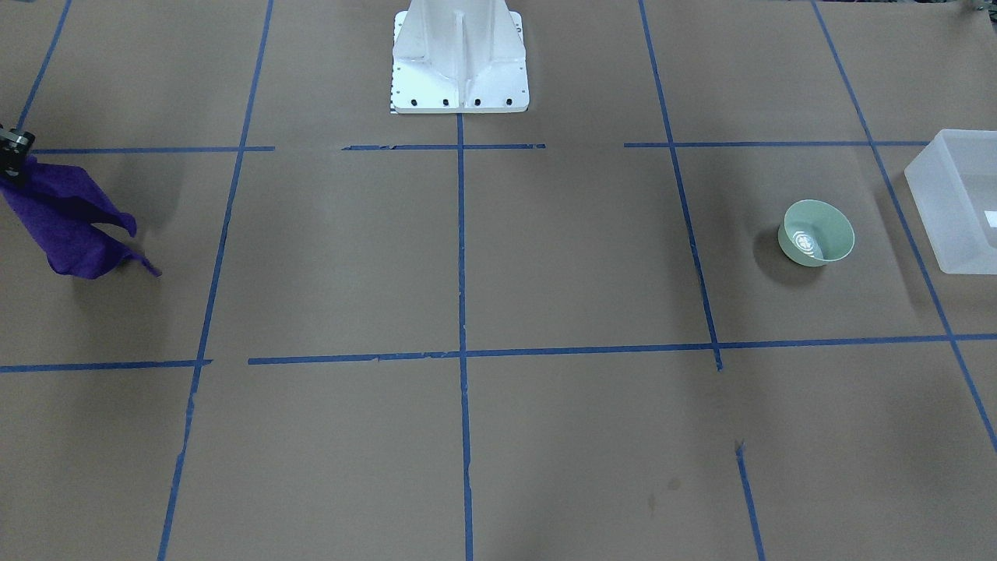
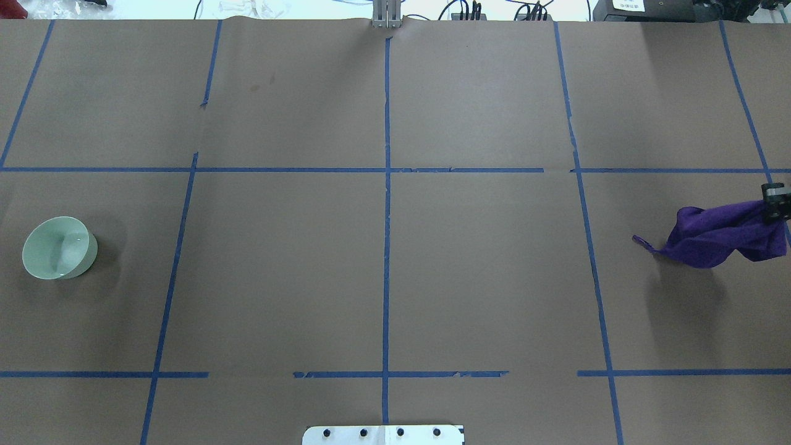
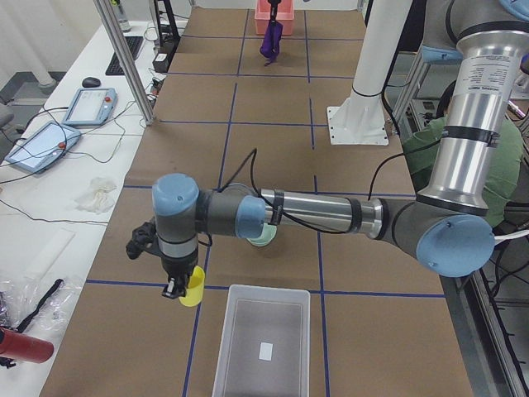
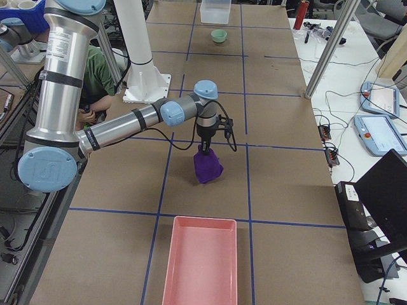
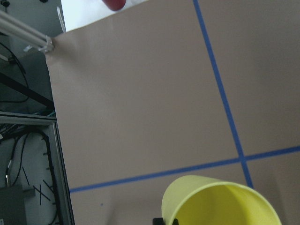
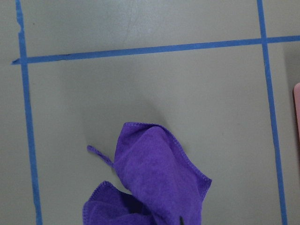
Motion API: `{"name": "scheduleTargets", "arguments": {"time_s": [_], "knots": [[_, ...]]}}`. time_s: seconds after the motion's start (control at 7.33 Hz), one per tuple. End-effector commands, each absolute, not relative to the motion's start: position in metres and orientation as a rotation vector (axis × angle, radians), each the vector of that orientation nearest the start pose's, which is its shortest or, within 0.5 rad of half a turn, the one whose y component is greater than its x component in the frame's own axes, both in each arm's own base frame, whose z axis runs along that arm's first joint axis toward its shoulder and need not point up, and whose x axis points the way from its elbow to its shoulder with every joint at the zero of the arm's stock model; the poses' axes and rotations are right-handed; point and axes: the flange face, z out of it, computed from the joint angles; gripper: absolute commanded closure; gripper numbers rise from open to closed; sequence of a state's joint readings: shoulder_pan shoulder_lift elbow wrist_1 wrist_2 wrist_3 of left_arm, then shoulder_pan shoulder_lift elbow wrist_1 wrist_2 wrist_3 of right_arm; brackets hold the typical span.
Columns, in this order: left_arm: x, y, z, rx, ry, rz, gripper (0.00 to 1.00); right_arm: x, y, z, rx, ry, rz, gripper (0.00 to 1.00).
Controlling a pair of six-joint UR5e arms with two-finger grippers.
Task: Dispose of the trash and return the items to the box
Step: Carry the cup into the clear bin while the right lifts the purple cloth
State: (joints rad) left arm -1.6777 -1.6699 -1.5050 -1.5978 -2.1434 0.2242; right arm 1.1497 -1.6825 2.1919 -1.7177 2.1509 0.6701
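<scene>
My left gripper (image 3: 175,289) is shut on the rim of the yellow cup (image 3: 193,286) and holds it above the table, just left of the near end of the frosted box (image 3: 263,347). The cup fills the bottom of the left wrist view (image 5: 220,202). The pale green bowl (image 1: 816,232) stands upright on the table near the box (image 1: 956,199) and is partly hidden behind the left arm in the exterior left view. My right gripper (image 2: 774,203) is shut on a purple cloth (image 2: 717,238), which hangs from it with its lower end near the table (image 4: 207,166).
A pink tray (image 4: 200,264) lies at the table's end on my right, beyond the cloth. The white robot base (image 1: 459,62) stands at the middle of the table's robot side. Blue tape lines cross the brown table cover.
</scene>
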Motion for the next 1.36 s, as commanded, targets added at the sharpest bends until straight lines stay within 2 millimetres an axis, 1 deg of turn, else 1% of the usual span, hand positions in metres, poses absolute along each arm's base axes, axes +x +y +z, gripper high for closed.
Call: {"name": "scheduleTargets", "arguments": {"time_s": [0.0, 0.14, 0.27, 0.41, 0.55, 0.68, 0.82, 0.95, 1.09, 1.23], "knots": [[-0.119, -0.444, 0.709, 0.068, 0.688, 0.044, 1.0, -0.046, -0.434, 0.388, 0.022, -0.654, 0.117, 1.0], [-0.109, -0.41, 0.729, 0.072, 0.731, -0.014, 1.0, -0.027, -0.435, 0.379, 0.038, -0.646, 0.103, 1.0], [-0.104, -0.392, 0.743, 0.081, 0.735, -0.035, 1.0, -0.006, -0.435, 0.383, 0.067, -0.641, 0.077, 1.0], [-0.1, -0.387, 0.753, 0.063, 0.764, -0.037, 1.0, 0.007, -0.434, 0.384, 0.075, -0.636, 0.08, 1.0], [-0.084, -0.387, 0.759, 0.049, 0.797, -0.006, 1.0, 0.023, -0.432, 0.387, 0.095, -0.632, 0.062, 1.0], [-0.067, -0.384, 0.778, 0.058, 0.825, 0.039, 1.0, 0.038, -0.429, 0.393, 0.093, -0.626, 0.051, 1.0], [-0.052, -0.382, 0.789, 0.061, 0.841, 0.081, 1.0, 0.05, -0.427, 0.396, 0.105, -0.621, 0.039, 1.0], [-0.045, -0.383, 0.789, 0.051, 0.844, 0.085, 1.0, 0.061, -0.422, 0.402, 0.113, -0.618, 0.028, 1.0], [-0.038, -0.385, 0.788, 0.048, 0.844, 0.103, 0.82, 0.074, -0.415, 0.411, 0.118, -0.613, 0.014, 1.0], [-0.034, -0.386, 0.787, 0.081, 0.844, 0.131, 0.28, 0.083, -0.411, 0.414, 0.124, -0.611, 0.016, 1.0]]}}
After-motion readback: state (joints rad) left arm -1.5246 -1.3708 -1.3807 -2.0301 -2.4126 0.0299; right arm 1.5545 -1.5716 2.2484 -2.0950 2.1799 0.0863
